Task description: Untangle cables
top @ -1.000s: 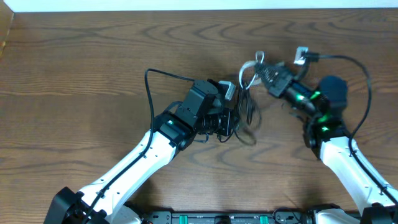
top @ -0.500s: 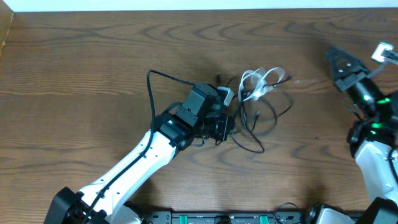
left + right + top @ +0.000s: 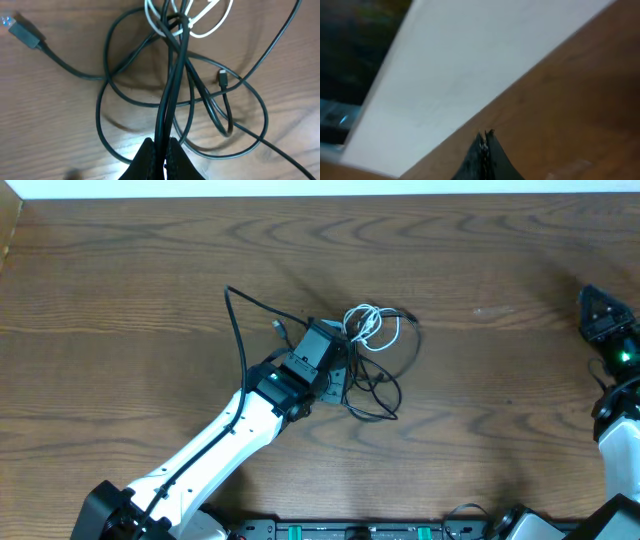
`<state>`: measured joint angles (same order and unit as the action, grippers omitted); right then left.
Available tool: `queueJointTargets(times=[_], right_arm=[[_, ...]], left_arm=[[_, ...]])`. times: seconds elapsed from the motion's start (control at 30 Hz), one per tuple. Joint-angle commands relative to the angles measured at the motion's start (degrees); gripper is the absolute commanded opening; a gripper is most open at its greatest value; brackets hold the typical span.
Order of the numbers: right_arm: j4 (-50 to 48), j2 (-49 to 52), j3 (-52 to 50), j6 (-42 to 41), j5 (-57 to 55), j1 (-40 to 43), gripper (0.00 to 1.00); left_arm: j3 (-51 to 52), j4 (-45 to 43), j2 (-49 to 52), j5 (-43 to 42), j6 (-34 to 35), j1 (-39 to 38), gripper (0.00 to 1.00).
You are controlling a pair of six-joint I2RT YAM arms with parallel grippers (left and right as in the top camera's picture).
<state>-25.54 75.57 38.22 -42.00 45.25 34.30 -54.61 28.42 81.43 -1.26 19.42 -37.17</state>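
Note:
The cables point(image 3: 375, 380) lie tangled in the middle of the table: black loops with a short white cable point(image 3: 370, 325) knotted at their far end. My left gripper point(image 3: 342, 378) is shut on a bundle of black strands at the near side of the tangle. In the left wrist view the gripper point(image 3: 161, 146) pinches two black cables point(image 3: 172, 90) that run up to the white cable point(image 3: 210, 27). A USB plug point(image 3: 25, 35) and a small plug point(image 3: 222, 77) lie loose. My right gripper point(image 3: 586, 296) is at the far right, shut and empty; its tips point(image 3: 485, 134) point at the table's far edge.
A white wall point(image 3: 470, 60) runs behind the wooden table point(image 3: 150, 280). My left arm's own black cable point(image 3: 238, 330) arcs to the left of it.
My right gripper let go of the white cable and swung away to the far right. The left gripper pulled the tangle a little to the left, and the loops settled.

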Motion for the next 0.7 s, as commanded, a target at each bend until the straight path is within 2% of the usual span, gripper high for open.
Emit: queueJointTargets(times=[0.0, 0.1, 0.23, 0.33, 0.37, 0.53, 0.67], right_arm=[[5.8, -0.6, 0.3, 4.2, 6.2, -1.8, 0.05], [8.7, -0.6, 0.3, 4.1, 12.6, -5.3, 0.18], [13.0, -0.6, 0.3, 4.2, 13.0, -14.7, 0.35], [15.3, -0.6, 0.3, 4.2, 9.7, -21.2, 0.41], [17.3, -0.6, 0.3, 4.0, 6.1, -25.9, 0.46], [23.2, -0.6, 0.3, 1.6, -5.2, -36.9, 0.52], [25.1, -0.6, 0.3, -4.9, -14.6, -46.2, 0.53]], left_arm=[[0.0, -3.3, -0.1, -0.4, -0.7, 0.1, 0.08], [0.0, -7.9, -0.1, -9.1, -0.8, 0.1, 0.08], [0.0, -12.3, -0.1, -18.5, -1.2, 0.1, 0.08], [0.0, -12.0, -0.1, -19.3, -1.6, 0.1, 0.08], [0.0, -12.1, -0.1, -19.4, -1.6, 0.1, 0.08], [0.0, -12.1, -0.1, -19.3, -1.6, 0.1, 0.08], [0.0, -12.1, -0.1, -19.3, -1.6, 0.1, 0.08]])
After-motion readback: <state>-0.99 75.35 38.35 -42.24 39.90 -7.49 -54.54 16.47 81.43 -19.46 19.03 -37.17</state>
